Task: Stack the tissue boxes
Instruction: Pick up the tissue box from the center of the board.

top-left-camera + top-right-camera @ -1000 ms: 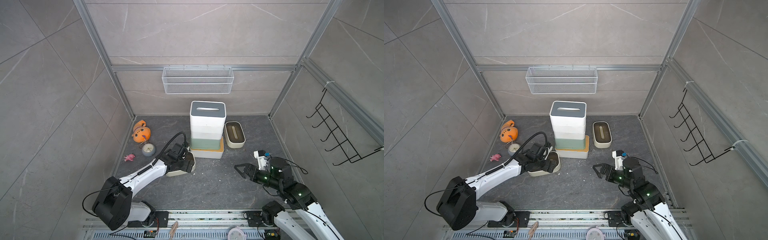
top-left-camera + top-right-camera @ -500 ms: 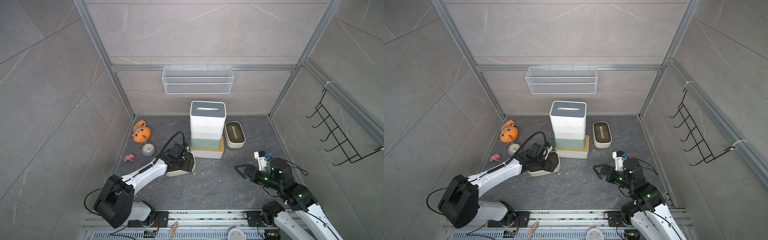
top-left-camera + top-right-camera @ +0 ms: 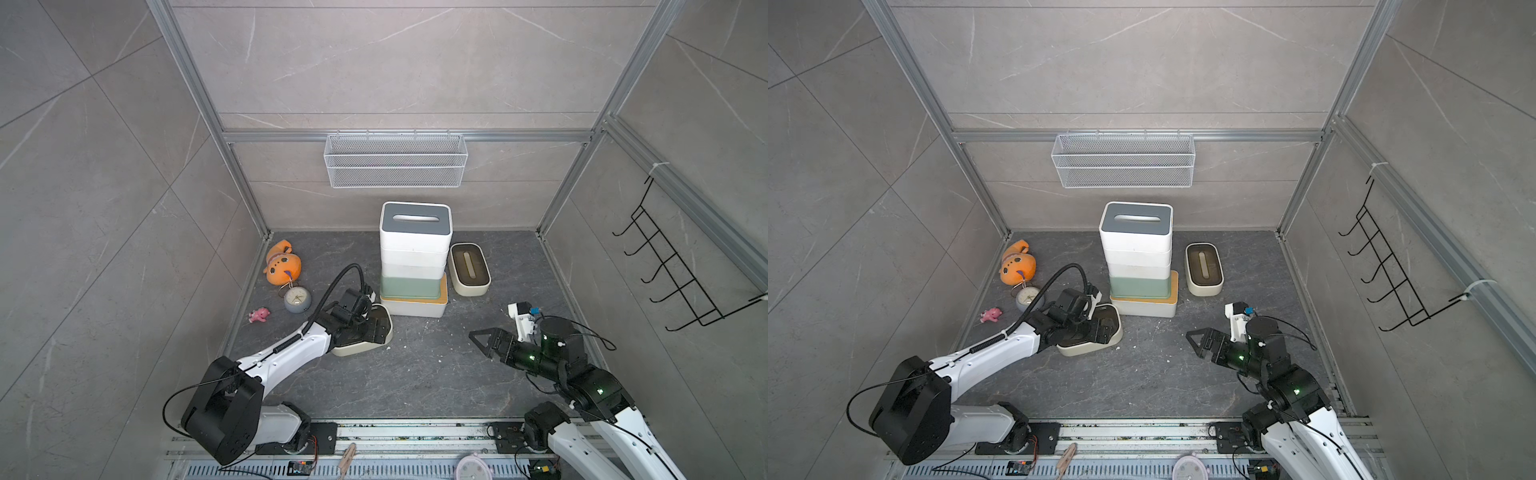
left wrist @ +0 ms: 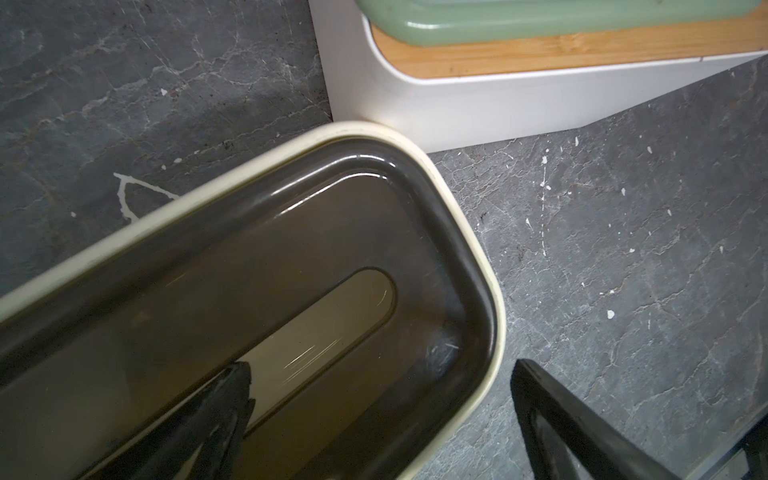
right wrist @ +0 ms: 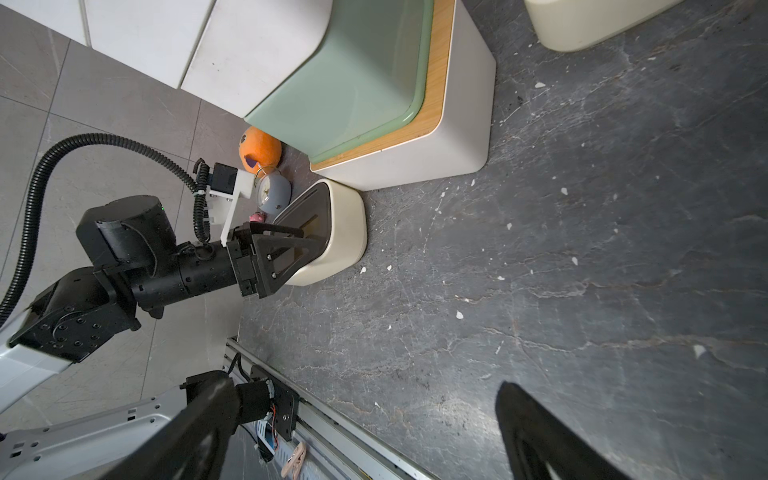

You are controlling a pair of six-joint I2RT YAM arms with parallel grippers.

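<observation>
left hand (image 4: pixel 382 368) astride box (image 4: pixel 291 257) edge, perhaps touching

The stack of tissue boxes (image 3: pixel 414 257) stands mid-frame, a cream box (image 3: pixel 470 270) just right of it. The left gripper (image 3: pixel 379 328) covers a second cream box (image 3: pixel 353 350) lower left of the stack; the right gripper (image 3: pixel 478 337) hangs at lower right.

White box (image 3: pixel 415 245) with grey lid (image 3: pixel 415 218), pale green box (image 3: pixel 410 287), cream box (image 3: pixel 471 288) with brown lid (image 3: pixel 457 266), dark grey white-veined desk (image 3: pixel 415 374).
</observation>
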